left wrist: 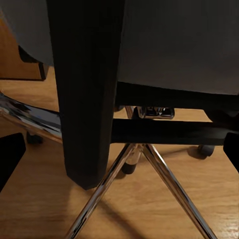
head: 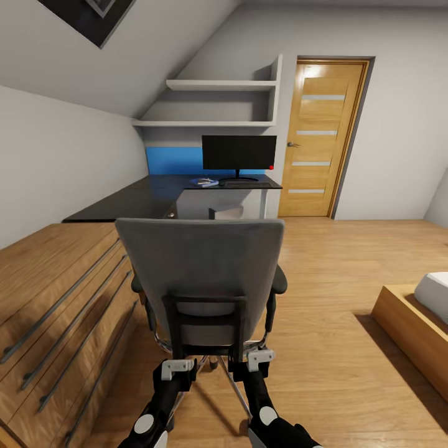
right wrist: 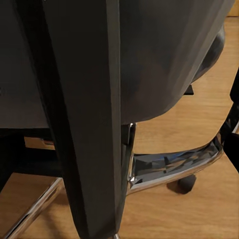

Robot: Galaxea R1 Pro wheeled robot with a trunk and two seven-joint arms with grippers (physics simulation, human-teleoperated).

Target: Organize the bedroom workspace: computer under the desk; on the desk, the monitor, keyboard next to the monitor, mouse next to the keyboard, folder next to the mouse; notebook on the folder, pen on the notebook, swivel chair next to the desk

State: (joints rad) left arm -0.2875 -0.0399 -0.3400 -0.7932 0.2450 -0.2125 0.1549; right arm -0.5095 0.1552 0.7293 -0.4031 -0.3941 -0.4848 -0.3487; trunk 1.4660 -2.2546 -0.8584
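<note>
The grey swivel chair (head: 202, 274) stands in mid-floor with its back to me. My left gripper (head: 177, 371) and right gripper (head: 260, 359) are both open, each straddling an upright of the chair's black back frame (left wrist: 87, 99) (right wrist: 87, 124). Far ahead the black-topped desk (head: 143, 196) carries the monitor (head: 239, 153), with the keyboard (head: 247, 184) in front of it. Left of the keyboard lies the blue folder (head: 204, 182) with something pale on top. The computer (head: 225, 213) sits under the desk. Mouse, notebook and pen are too small to make out.
A light wood cabinet (head: 56, 311) with long bar handles runs along the left, close to the chair. An oak door (head: 320, 140) is at the back right, and a bed corner (head: 414, 326) juts in at the right. Open wood floor (head: 330, 267) lies between the chair and the desk.
</note>
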